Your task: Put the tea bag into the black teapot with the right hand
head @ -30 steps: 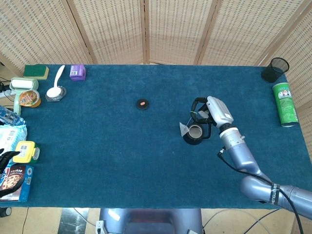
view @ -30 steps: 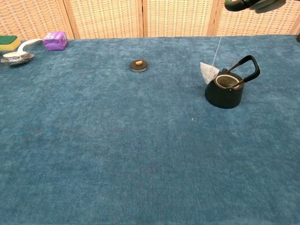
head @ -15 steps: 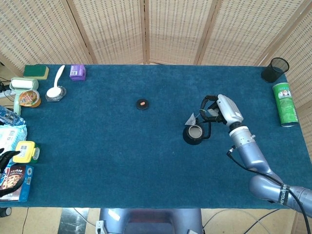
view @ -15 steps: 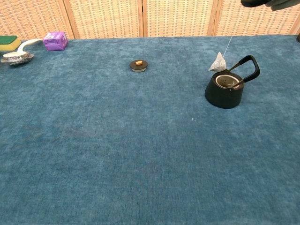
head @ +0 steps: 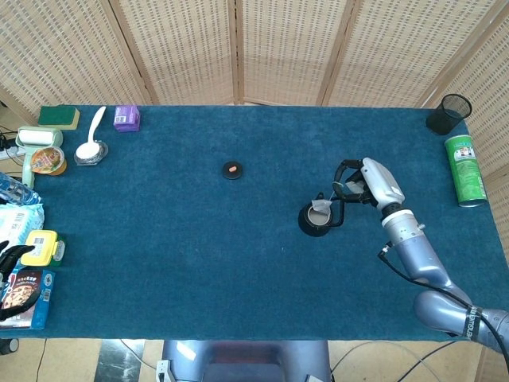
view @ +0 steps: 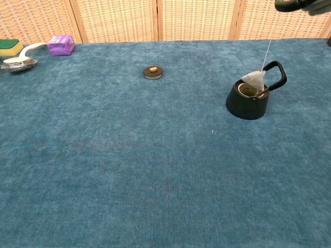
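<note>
The black teapot (head: pixel 317 220) (view: pixel 248 102) stands open on the blue cloth right of centre, handle up. A pale tea bag (view: pixel 254 80) (head: pixel 321 205) hangs on a thin string just over the pot's mouth. My right hand (head: pixel 368 182) (view: pixel 301 5) holds the string's top end, up and to the right of the pot; only its fingertips show at the top edge of the chest view. My left hand (head: pixel 11 256) shows as dark fingers at the table's left edge, holding nothing.
The pot's round lid (head: pixel 232 169) (view: pixel 153 72) lies mid-table. A purple box (head: pixel 126 118), white spoon in a dish (head: pixel 91 150) and sponge (head: pixel 59 116) sit back left; snack packs (head: pixel 28 278) front left. A green can (head: pixel 466 169) lies and a black mesh cup (head: pixel 448 114) stands far right.
My right hand has moved to the right, carrying the tea bag from beside the pot's left rim to directly over its mouth. The left hand has stayed put.
</note>
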You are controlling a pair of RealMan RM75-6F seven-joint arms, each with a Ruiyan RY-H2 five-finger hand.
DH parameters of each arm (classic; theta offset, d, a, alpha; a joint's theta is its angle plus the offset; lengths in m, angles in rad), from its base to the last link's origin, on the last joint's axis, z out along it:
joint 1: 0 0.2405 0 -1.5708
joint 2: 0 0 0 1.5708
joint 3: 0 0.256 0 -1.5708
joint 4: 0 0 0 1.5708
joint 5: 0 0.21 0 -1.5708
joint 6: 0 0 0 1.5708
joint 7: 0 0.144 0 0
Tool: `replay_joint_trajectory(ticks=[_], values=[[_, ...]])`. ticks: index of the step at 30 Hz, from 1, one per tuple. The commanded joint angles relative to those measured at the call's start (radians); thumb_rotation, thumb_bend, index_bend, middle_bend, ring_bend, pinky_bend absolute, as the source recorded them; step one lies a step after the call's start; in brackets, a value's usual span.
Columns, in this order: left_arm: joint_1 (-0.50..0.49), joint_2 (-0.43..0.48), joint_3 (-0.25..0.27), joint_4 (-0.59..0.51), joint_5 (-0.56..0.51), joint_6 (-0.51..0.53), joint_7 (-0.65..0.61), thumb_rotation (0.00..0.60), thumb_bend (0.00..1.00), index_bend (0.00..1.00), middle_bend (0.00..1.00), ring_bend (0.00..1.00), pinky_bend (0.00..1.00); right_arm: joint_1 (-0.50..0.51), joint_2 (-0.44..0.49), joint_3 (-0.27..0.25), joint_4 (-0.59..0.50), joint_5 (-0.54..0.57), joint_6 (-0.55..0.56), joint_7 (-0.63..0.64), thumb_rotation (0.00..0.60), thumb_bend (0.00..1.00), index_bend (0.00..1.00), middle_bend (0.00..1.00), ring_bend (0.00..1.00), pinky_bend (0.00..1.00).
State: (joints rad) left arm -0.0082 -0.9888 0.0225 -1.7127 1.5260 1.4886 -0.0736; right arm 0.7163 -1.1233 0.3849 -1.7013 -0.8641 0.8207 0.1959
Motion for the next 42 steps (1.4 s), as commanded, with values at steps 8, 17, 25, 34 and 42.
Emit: replay_joint_trajectory(ticks=[8, 17, 25, 34, 42], values=[[-0.002, 0.0, 0.001, -0.001, 0.002, -0.002, 0.002, 0.6, 0.29, 0.18, 0.19, 0.08, 0.13, -0.018, -0.02, -0.033, 0.0, -0.022, 0.007, 0.004, 0.6, 0.48, 0.7, 1.0, 1.0, 1.0], [-0.004, 0.0, 0.003, -0.006, 0.01, -0.002, 0.005, 0.6, 0.29, 0.18, 0.19, 0.08, 0.13, -0.022, -0.021, -0.068, -0.053, -0.065, 0.019, -0.044, 0.6, 0.46, 0.7, 1.0, 1.0, 1.0], [0.005, 0.002, 0.008, -0.002, 0.011, 0.008, -0.001, 0.6, 0.29, 0.18, 0.19, 0.08, 0.13, 0.004, -0.033, -0.118, -0.099, -0.066, 0.034, -0.173, 0.6, 0.45, 0.7, 1.0, 1.0, 1.0], [0.01, 0.0, 0.011, 0.014, 0.01, 0.011, -0.018, 0.6, 0.29, 0.18, 0.19, 0.08, 0.13, 0.048, -0.082, -0.17, -0.139, -0.026, 0.064, -0.337, 0.6, 0.44, 0.64, 1.0, 1.0, 1.0], [0.013, -0.003, 0.013, 0.027, 0.007, 0.01, -0.03, 0.6, 0.29, 0.18, 0.19, 0.08, 0.13, 0.084, -0.115, -0.227, -0.147, 0.0, 0.063, -0.464, 0.6, 0.4, 0.46, 1.0, 1.0, 1.0]])
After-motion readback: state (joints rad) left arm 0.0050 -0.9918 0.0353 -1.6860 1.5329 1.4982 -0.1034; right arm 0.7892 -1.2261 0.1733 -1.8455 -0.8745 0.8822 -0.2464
